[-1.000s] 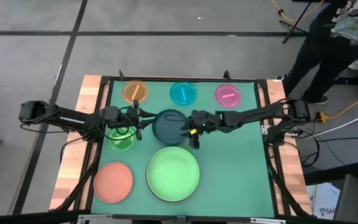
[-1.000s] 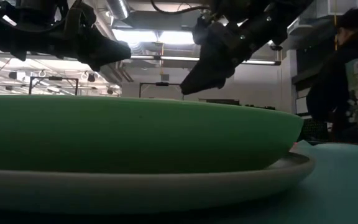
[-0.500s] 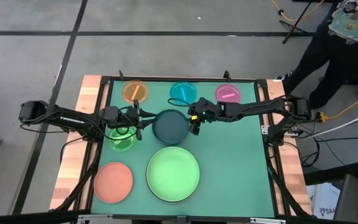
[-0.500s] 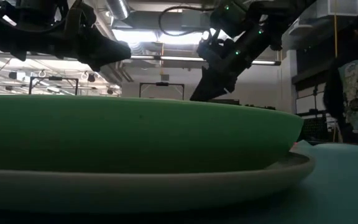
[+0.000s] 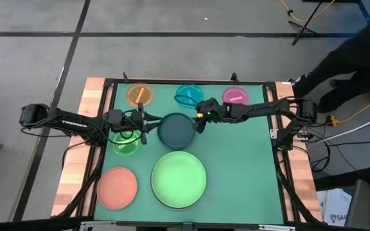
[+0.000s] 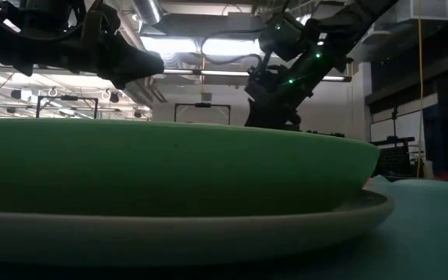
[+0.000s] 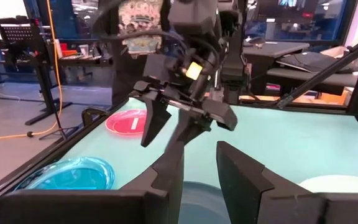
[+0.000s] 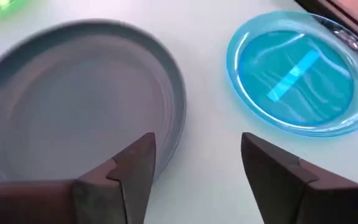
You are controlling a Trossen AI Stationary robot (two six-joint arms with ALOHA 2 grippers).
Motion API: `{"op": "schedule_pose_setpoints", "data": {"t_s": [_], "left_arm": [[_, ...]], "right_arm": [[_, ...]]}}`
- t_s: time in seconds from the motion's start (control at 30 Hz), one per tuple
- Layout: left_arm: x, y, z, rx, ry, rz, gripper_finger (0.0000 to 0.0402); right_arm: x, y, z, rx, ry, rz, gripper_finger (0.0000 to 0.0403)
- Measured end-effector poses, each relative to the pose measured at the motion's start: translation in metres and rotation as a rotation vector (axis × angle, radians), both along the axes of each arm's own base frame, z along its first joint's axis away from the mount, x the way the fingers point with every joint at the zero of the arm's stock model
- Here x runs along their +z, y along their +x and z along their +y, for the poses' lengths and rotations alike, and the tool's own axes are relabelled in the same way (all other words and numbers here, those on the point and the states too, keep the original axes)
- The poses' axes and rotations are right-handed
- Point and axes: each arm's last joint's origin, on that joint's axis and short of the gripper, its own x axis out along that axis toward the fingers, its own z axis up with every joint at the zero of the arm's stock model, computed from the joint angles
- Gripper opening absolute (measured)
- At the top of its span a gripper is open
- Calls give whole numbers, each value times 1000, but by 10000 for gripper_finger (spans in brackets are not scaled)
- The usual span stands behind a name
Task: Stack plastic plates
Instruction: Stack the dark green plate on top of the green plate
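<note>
The dark teal plate [image 5: 175, 130] lies flat at mid-table. My right gripper [image 5: 201, 120] [image 8: 197, 155] is open over the mat by the teal plate's far right rim, between the teal plate [image 8: 73, 93] and the cyan plate [image 8: 297, 81] [image 5: 189, 96]. My left gripper [image 5: 141, 125] [image 7: 201, 168] hovers open at the teal plate's left side, beside the translucent green plate [image 5: 126, 141]. The light green plate [image 5: 178, 179] [image 6: 169, 167] sits nested in the grey-white plate [image 6: 208, 233]. The salmon plate [image 5: 117, 188], the orange plate [image 5: 139, 94] and the magenta plate [image 5: 236, 96] lie apart on the mat.
The green mat sits inside a black frame [image 5: 111, 115] with wooden boards along both sides. There is bare mat on the right half of the table, below the magenta plate. A person's legs [image 5: 339, 64] show on the floor beyond the far right corner.
My right gripper has moved from the near right side of the teal plate toward the far edge, along the plate's right rim, and now hangs between that plate and the cyan one. No plate has moved. The person beyond the table has shifted.
</note>
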Motion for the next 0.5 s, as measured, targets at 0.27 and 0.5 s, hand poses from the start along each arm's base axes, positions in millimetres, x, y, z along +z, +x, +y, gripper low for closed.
{"op": "schedule_pose_setpoints", "data": {"t_s": [0.27, 0.5], "left_arm": [[0, 0, 0, 1, 0, 0, 89], [0, 0, 0, 9, 0, 1, 89]], "right_arm": [[-17, 6, -4, -24, 65, 6, 210], [-35, 12, -3, -10, 120, 19, 209]]}}
